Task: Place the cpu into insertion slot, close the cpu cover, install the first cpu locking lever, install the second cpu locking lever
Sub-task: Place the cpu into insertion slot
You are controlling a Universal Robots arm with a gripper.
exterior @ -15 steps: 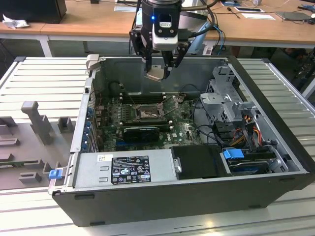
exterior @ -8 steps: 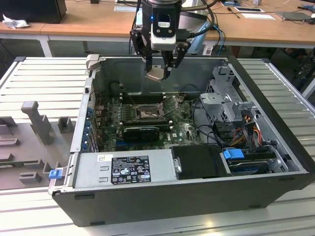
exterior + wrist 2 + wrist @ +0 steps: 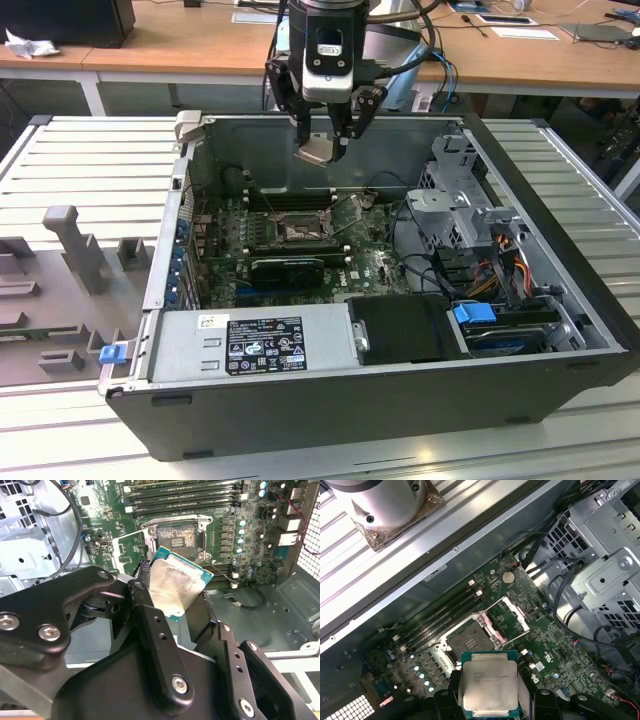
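— Where is the cpu (image 3: 313, 152) (image 3: 175, 587) (image 3: 487, 685)?
— In the air, well above the slot (image 3: 300, 232) (image 3: 180, 539) (image 3: 467, 641) and apart from it. It is tilted in the exterior view, with its pale metal top facing both wrist cameras.

— And the slot itself?
— Uncovered, with its dark contact field showing. The cover (image 3: 520, 614) is swung up and stands just beside the slot, hinged at one edge.

— What sits around the slot?
— A row of memory sticks (image 3: 290, 195) (image 3: 440, 615) lies just beside it on the green board. Dark cables (image 3: 400, 215) loop near it on the side of the drive cage (image 3: 465, 200). Nothing lies across the slot's opening. The power supply (image 3: 255, 345) is farther off, along the near wall of the computer case (image 3: 560, 300).

— What does the case rest on?
— On a counter (image 3: 90, 160) of ribbed grey metal. Well away from the slot, toward the exterior view's left, grey blocks (image 3: 75, 245) stand on it. Beyond the case, farther from the slot, runs a wooden counter (image 3: 180, 40).

— The tool?
— The tool (image 3: 322, 138) (image 3: 172, 597) (image 3: 487, 700) hangs above the slot. Its black fingers (image 3: 150, 625) are set wide apart, pinching the cpu by two opposite edges and touching nothing else.
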